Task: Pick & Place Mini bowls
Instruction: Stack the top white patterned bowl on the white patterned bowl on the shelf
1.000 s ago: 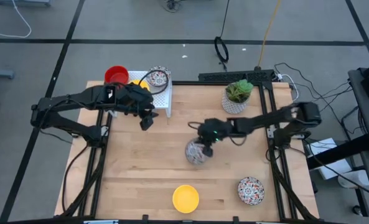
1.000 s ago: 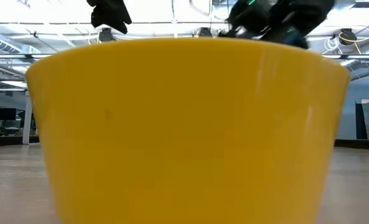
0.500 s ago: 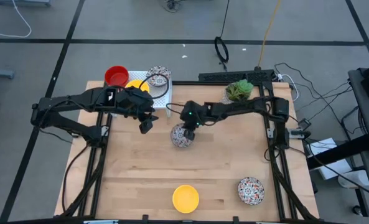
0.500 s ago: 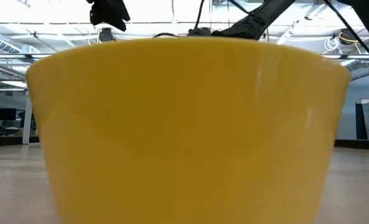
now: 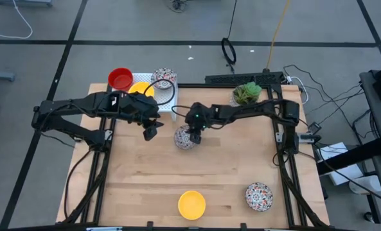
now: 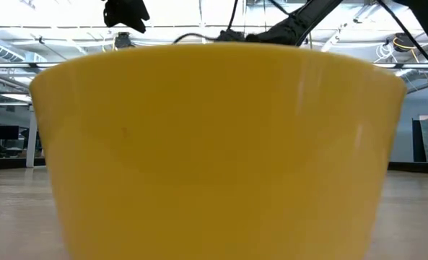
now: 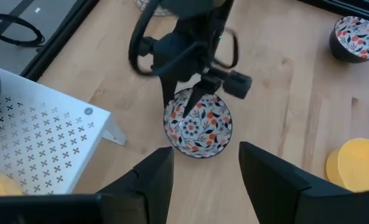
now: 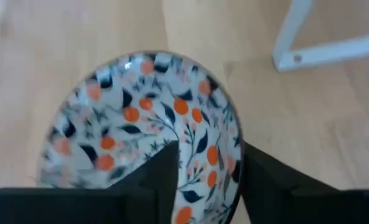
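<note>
Patterned mini bowl (image 8: 140,124) on the wooden table (image 8: 66,31); right claw (image 8: 209,165) fingers straddle its rim

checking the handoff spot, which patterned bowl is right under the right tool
The patterned bowl mid-table, beside the white rack, sits under the right tool. The other loose one lies near the table's front right corner, far from both arms.

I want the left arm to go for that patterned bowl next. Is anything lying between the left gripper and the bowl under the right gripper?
Only bare wood, by the left wrist view: left gripper, then patterned bowl under the right gripper.
</note>
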Robot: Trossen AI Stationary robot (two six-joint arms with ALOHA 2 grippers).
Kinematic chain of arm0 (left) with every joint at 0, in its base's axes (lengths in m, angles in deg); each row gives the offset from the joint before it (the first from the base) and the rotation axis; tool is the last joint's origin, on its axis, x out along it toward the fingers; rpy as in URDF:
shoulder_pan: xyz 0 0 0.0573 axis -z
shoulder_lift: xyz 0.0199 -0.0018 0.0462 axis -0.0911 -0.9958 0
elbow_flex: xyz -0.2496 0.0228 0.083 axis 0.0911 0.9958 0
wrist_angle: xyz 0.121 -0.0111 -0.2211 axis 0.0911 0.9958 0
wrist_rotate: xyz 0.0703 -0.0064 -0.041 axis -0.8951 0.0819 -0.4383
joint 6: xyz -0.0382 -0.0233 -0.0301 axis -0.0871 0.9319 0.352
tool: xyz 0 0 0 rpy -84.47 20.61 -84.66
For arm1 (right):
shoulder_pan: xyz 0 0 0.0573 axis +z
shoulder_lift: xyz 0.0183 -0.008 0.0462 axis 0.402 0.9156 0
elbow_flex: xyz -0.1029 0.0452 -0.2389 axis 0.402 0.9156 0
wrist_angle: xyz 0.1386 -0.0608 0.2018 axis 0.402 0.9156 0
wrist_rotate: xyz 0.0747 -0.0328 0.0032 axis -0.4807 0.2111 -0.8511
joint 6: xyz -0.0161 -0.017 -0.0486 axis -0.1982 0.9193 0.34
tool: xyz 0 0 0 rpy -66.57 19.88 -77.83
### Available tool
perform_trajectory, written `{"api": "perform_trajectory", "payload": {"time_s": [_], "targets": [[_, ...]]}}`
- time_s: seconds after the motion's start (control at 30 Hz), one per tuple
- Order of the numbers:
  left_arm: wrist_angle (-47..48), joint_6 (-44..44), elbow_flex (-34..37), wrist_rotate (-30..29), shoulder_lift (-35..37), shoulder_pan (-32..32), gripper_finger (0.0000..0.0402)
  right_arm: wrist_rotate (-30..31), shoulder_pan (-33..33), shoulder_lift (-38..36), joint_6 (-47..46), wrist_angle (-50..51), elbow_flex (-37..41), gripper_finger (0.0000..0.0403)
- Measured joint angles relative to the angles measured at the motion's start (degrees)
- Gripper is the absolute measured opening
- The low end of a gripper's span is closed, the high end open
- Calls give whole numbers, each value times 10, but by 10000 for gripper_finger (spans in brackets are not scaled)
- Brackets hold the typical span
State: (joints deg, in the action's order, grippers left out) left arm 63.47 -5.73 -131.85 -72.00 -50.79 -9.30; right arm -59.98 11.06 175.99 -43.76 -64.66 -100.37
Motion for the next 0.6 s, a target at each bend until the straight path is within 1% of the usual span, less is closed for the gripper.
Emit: {"api": "perform_trajectory", "payload": {"time_s": [0.1,0.2,0.3,0.4,0.5,0.6], "targets": [[0,0,0,0,0,1,186,0,0,-27,16,11,0,168],[1,0,0,0,0,1,186,0,0,-59,16,22,0,177],[1,0,0,0,0,3,186,0,0,-100,16,65,0,176],[1,0,0,0,0,5,186,0,3,-137,18,87,2,170],[5,-1,0,0,0,12,186,0,11,-183,18,106,21,166],[4,-18,5,0,-9,27,186,0,26,-242,17,119,61,165]]}}
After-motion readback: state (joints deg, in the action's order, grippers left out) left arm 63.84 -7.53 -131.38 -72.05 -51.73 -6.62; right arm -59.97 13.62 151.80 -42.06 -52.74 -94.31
